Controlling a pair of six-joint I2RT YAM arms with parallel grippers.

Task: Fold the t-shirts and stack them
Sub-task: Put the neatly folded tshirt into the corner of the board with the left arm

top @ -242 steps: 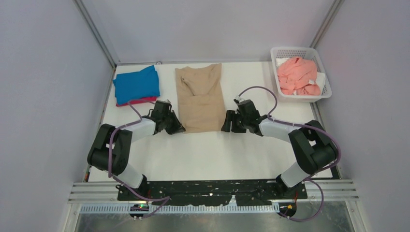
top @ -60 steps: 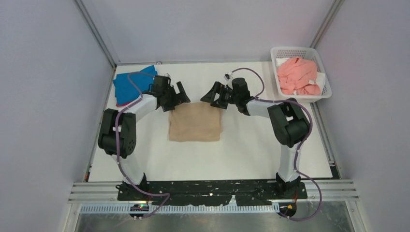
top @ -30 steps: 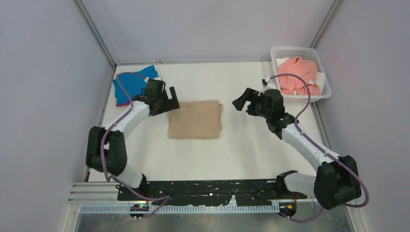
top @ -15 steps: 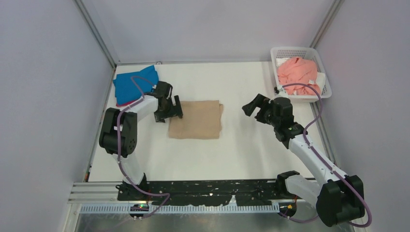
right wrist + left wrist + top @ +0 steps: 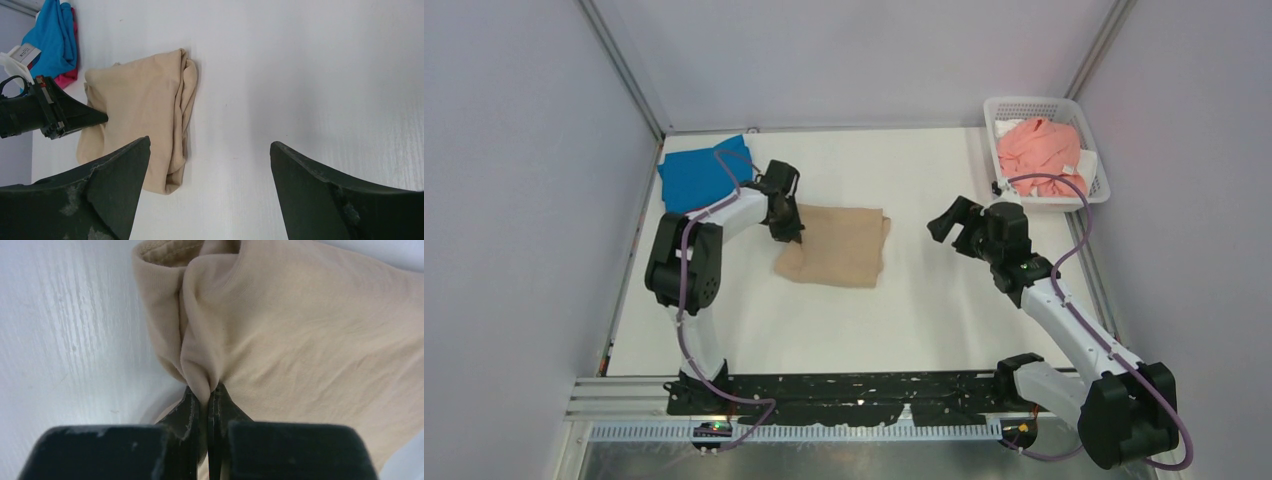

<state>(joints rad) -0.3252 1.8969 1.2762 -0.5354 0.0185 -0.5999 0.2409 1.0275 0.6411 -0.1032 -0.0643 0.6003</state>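
The folded tan-beige t-shirt [image 5: 836, 247] lies mid-table; it also shows in the left wrist view [image 5: 300, 325] and the right wrist view [image 5: 145, 110]. My left gripper [image 5: 792, 232] is shut on its left edge, cloth pinched between the fingers [image 5: 192, 412]. The folded bright blue t-shirt [image 5: 696, 177] lies at the back left on the magenta-red one [image 5: 70, 77], of which only an edge shows. My right gripper [image 5: 951, 228] is open and empty, right of the tan shirt. The salmon pink t-shirt [image 5: 1039, 155] sits crumpled in the basket.
The white mesh basket [image 5: 1096, 185] stands at the back right corner, with some white cloth [image 5: 1084, 163] beside the pink shirt. Grey walls close in the table on three sides.
My left gripper has closed on the tan shirt's left edge and pulled it, skewing the cloth. My right arm swung back right and now holds still, jaws open.
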